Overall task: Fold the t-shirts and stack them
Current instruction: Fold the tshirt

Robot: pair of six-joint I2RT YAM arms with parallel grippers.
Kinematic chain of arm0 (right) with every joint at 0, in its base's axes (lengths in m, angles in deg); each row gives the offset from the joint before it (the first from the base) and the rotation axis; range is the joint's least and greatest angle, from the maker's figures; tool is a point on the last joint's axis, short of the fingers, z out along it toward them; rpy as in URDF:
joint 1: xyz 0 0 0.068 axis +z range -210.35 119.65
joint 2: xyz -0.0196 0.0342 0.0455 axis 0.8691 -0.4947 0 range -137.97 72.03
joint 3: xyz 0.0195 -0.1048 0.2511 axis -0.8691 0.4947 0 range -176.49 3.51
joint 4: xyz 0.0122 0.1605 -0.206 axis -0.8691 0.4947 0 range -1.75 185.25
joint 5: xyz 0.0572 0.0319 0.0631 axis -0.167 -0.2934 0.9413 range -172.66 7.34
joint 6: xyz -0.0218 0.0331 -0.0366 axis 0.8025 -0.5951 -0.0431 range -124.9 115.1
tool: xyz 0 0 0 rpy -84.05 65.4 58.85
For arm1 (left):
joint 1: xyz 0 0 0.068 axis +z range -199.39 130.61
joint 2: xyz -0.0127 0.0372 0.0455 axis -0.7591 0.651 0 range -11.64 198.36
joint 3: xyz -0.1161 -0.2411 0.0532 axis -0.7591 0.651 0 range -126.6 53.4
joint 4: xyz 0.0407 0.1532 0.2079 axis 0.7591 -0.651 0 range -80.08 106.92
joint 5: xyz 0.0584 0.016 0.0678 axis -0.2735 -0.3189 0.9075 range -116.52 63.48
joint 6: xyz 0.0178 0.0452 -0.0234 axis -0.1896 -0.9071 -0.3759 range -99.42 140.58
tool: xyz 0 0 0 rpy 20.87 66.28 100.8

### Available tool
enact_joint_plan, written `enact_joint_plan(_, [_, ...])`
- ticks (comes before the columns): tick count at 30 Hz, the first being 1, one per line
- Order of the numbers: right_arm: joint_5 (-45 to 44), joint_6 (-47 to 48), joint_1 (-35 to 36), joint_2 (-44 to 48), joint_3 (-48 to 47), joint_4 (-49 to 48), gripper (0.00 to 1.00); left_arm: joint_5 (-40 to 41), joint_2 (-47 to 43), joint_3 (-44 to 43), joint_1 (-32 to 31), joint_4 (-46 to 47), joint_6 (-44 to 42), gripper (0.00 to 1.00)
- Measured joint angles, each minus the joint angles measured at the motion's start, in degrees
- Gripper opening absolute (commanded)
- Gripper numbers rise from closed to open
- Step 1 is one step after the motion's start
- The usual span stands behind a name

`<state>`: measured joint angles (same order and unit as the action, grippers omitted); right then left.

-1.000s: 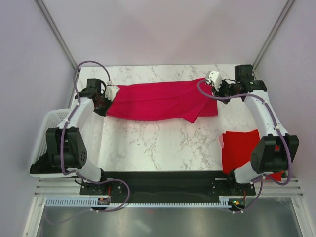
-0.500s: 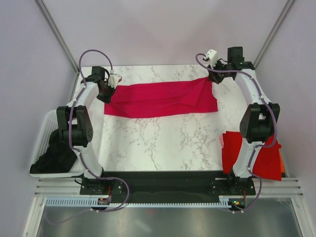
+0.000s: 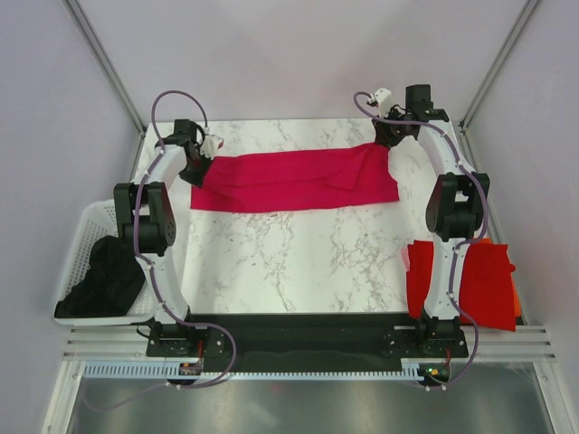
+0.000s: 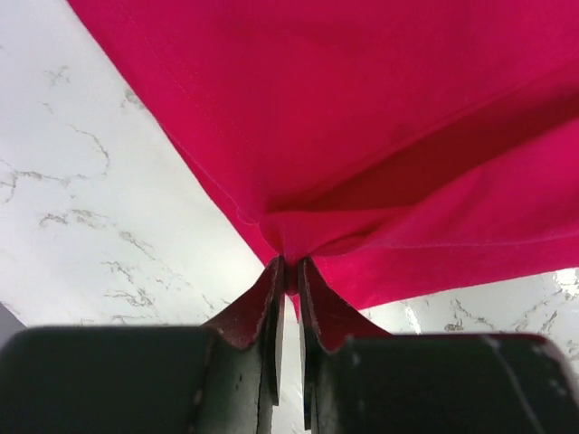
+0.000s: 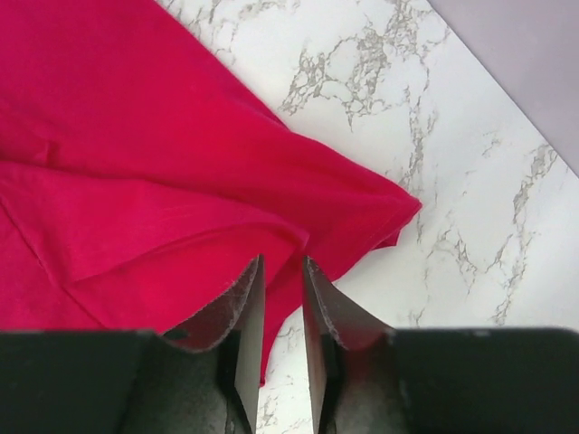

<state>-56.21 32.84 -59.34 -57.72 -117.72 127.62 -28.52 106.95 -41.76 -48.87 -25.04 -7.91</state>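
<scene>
Marble tabletop, lilac walls, crimson-pink t-shirt spread

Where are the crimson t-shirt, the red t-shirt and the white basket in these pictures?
crimson t-shirt (image 3: 289,181), top view, middle of the spread cloth.
red t-shirt (image 3: 488,282), top view, flat part right of the arm.
white basket (image 3: 80,253), top view, its left wall.

Readable text: none in any of the three views.
Labels, brands, numbers, signs: none legible on the crimson-pink t-shirt or the marble tabletop.
</scene>
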Motion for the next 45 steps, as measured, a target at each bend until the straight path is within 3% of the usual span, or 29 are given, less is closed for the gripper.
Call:
enact_joint_plan(2, [-1.09, -1.66, 0.0, -0.31, -0.17, -0.5, 0.35, 0.42, -0.11, -0.63, 0.0, -0.15, 0.68, 0.29])
enact_joint_plan(3, [-1.46, -2.45, 0.0, -0.28, -0.35, -0.92, 0.39, 0.68, -0.17, -1.05, 0.0, 0.04, 1.2, 0.3])
enact_joint_plan(8, [-1.27, -4.83, 0.0, 2.38, 1.14, -4.31, 0.41, 3.98, -2.89, -1.6, 0.0, 0.42, 3.04, 0.41])
enact_joint_plan(14, [4.98, -4.35, 0.13, 6.82, 6.12, -3.63, 0.43, 7.87, -5.44, -1.01, -1.09, 1.36, 2.91, 0.4])
enact_joint_plan(22, [9.01, 1.11, 3.74, 1.09, 5.01, 7.63, 0.43, 7.02, -3.78, 2.34, -8.39, 0.79, 2.27, 0.38])
enact_joint_plan(32, [9.29, 5.6, 5.95, -3.34, 4.35, 16.9, 0.47, 7.08, 0.92, 3.87, -5.81, 0.2, 2.29, 0.36])
enact_joint_plan(41, [8.9, 6.19, 6.58, -4.98, 3.93, 18.29, 0.58, 8.0, 1.14, 6.45, -5.27, 0.46, 2.29, 0.35])
enact_joint_plan(43, [8.44, 6.23, 6.75, -5.92, 3.41, 18.4, 0.68, 8.07, 1.05, 6.58, -5.27, 0.59, 2.29, 0.34])
enact_joint_plan(45, [8.0, 6.47, 6.88, -7.04, 2.54, 18.49, 0.67, 8.11, 0.98, 6.71, -5.27, 0.72, 2.29, 0.34])
